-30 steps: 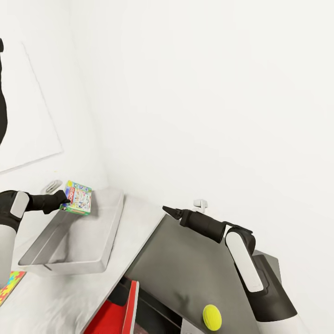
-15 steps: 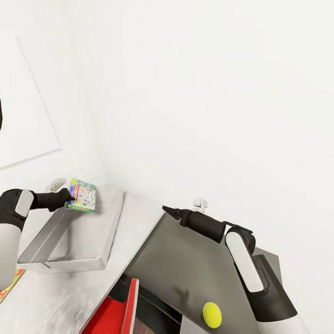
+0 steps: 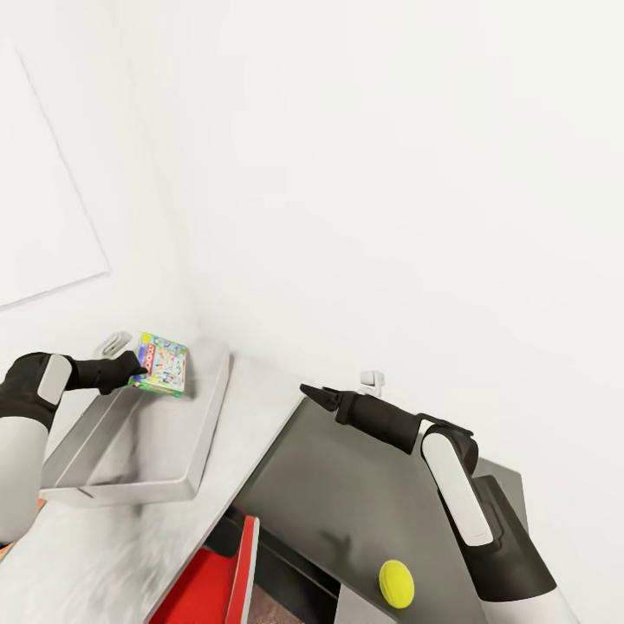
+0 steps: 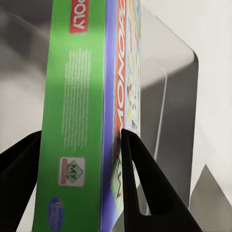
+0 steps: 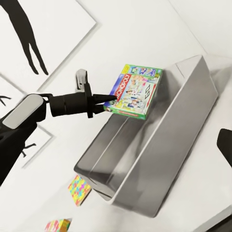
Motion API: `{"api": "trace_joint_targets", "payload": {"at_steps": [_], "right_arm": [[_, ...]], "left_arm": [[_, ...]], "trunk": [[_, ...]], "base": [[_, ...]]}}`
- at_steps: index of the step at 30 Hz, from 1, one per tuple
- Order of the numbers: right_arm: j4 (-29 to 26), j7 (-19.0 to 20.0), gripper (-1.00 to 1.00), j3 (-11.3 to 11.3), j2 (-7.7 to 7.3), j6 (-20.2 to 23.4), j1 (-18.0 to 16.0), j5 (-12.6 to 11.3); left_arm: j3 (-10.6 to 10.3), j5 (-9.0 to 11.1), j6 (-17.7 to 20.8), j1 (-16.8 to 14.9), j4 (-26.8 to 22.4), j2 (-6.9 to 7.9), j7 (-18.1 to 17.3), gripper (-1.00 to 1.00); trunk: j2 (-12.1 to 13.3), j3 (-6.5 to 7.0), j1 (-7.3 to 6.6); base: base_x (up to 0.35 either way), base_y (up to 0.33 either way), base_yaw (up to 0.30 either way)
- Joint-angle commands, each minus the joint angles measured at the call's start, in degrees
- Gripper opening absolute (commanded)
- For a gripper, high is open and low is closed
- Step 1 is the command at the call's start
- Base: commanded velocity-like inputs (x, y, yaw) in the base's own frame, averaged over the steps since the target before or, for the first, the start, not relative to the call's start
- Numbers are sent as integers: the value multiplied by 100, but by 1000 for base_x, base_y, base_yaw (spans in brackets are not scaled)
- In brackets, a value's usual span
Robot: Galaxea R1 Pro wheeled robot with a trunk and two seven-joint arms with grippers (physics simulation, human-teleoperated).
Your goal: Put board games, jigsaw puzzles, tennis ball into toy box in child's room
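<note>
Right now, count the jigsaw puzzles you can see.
2. One puzzle lies on the table beside the toy box; the other puzzle is cut off at the right wrist picture's edge. Neither is boxed yet.

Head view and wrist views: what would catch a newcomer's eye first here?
The bright green-edged board game, clamped in the left gripper and held over the far end of the grey toy box. Next, the yellow tennis ball on the dark lower unit, near the right arm.

Board game (image 3: 162, 364) held above toy box (image 3: 130, 451) at frame left; tennis ball (image 3: 396, 583) lower right, on lower end unit (image 3: 364, 494).
</note>
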Motion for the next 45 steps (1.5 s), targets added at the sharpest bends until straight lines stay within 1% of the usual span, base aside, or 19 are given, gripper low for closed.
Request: {"api": "trace_joint_targets", "payload": {"at_steps": [1, 6, 9, 15, 18, 22, 25, 27, 28, 30, 34, 38, 45], "right_arm": [[-1, 15, 100, -5, 3, 29, -5, 3], [-1, 21, 100, -6, 3, 25, -5, 19], [2, 22, 100, -7, 3, 25, -5, 22], [7, 24, 100, -8, 3, 24, -5, 31], [8, 29, 100, -8, 3, 24, -5, 32], [15, 29, 100, -10, 3, 24, -5, 32], [16, 30, 100, -8, 3, 24, -5, 33], [16, 30, 100, -9, 3, 24, -5, 33], [16, 30, 100, -8, 3, 24, -5, 33], [17, 31, 100, -9, 3, 24, -5, 33], [17, 31, 100, -8, 3, 24, -5, 33], [17, 31, 100, -9, 3, 24, -5, 33], [22, 36, 100, -16, 3, 24, -5, 33]], "left_arm": [[26, -31, 13, -5, -2, -6, -39, -100], [14, -38, -137, -7, -2, -9, -28, -100], [-65, -43, -167, -12, -2, -6, -23, -100], [-413, -43, -180, -12, -2, -4, -21, -100], [-498, -43, -185, -16, -2, -4, -1, -100], [-548, -48, -189, -20, -2, -10, 36, -100], [-647, -50, -196, -24, -2, -9, 51, -100], [-783, -51, -283, -28, -2, -11, 55, -100], [-901, -54, -370, -29, -2, -12, 61, -100], [-1012, -53, -430, -30, -2, -13, 64, -100], [-1081, -51, -462, -44, -2, -23, 66, -100], [-1098, -51, -472, -157, -2, -29, 63, -100], [-1115, -51, -496, -187, -2, -31, 14, -100]], "trunk": [[-6, -17, 1], [-6, -63, 1], [-6, -91, 1], [-6, -146, 1], [-6, -174, 1], [-6, -211, 1], [-6, -239, 1], [-6, -258, 1], [-6, -267, 1], [-6, -286, 1], [-6, -323, 1], [-6, -360, 1], [-6, -425, 1]], "base": [[0, 0, 0], [0, 0, 0], [0, 0, 0], [0, 0, 0], [0, 0, 0], [0, 0, 0], [0, 0, 0], [0, 0, 0], [0, 0, 0], [0, 0, 0], [0, 0, 0], [0, 0, 0], [0, 0, 0]]}}
